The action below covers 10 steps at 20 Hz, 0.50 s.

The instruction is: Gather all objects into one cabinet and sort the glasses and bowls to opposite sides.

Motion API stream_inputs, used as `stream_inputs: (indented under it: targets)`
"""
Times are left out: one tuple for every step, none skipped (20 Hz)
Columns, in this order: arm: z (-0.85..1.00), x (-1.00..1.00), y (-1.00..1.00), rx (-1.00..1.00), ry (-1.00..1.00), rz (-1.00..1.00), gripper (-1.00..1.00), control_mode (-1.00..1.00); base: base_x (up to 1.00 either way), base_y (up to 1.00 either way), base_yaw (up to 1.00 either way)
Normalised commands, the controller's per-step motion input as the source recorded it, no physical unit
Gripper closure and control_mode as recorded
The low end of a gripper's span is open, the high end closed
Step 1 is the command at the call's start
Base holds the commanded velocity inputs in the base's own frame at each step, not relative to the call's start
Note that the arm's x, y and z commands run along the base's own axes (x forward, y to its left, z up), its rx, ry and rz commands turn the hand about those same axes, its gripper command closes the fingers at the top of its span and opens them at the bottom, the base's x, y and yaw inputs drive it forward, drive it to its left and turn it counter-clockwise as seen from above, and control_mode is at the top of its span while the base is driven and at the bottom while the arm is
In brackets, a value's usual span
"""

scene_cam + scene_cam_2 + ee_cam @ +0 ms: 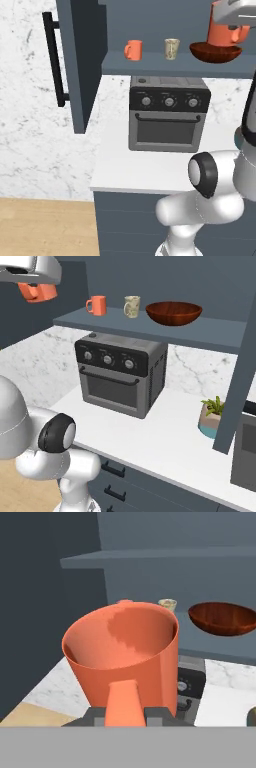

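Pinching an orange mug [122,657] by its loop handle, the jaws are pressed in on that handle from both sides, and the mug hangs upright in the air, its open mouth up. In the left base view this held mug [226,31] sits under the gripper [235,22], just above the dark red-brown bowl [215,52]; whether it touches the bowl cannot be told. In the right base view the held mug [39,291] shows out in front of the shelf [150,326], apart from the things on it.

The shelf belongs to the slate blue-grey wall cabinet [150,20], whose door [80,65] stands swung open with its long black bar handle [54,60] facing outward. On the shelf stand three things in a row: a second orange mug [97,305] at the end nearest the open door, the beige patterned cup [132,306] beside it, and the wide bowl [174,312] on the cup's far side, none touching.

Below the shelf a black and grey toaster oven [120,373] with three knobs sits on the white tabletop [165,431]. A small plant in a teal pot [212,416] stands on the tabletop, well apart from the oven.
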Motion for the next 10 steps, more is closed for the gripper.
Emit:
stream_inputs:
  targets:
    - [-0.21, 0.91, 0.0, 0.08, 0.0, 0.0, 1.0, -1.0, 0.0, 0.0, 0.0]
    - [-0.15, 0.9, 0.0, 0.05, 0.0, 0.0, 1.0, -1.0, 0.0, 0.0, 0.0]
    - [-0.07, 0.84, 0.0, 0.04, 0.0, 0.0, 1.0, -1.0, 0.0, 0.0, 0.0]
    - [-0.14, 0.76, 0.0, 0.04, 0.0, 0.0, 1.0, -1.0, 0.0, 0.0, 0.0]
    - [-0.29, 0.66, 0.0, 0.04, -0.04, 0.0, 1.0, -1.0, 0.0, 0.0, 0.0]
    - [-0.56, 0.55, 0.0, 0.06, -0.11, 0.0, 1.0, -1.0, 0.0, 0.0, 0.0]
    - [-0.69, 0.41, 0.0, 0.12, -0.2, 0.0, 1.0, -1.0, 0.0, 0.0, 0.0]
    - [-0.66, 0.37, 0.0, 0.15, -0.24, 0.0, 1.0, -1.0, 0.0, 0.0, 0.0]
    - [-0.69, 0.39, 0.0, 0.15, -0.25, 0.0, 1.0, -1.0, 0.0, 0.0, 0.0]
    - [-0.64, 0.44, 0.0, 0.15, -0.24, 0.0, 1.0, -1.0, 0.0, 0.0, 0.0]
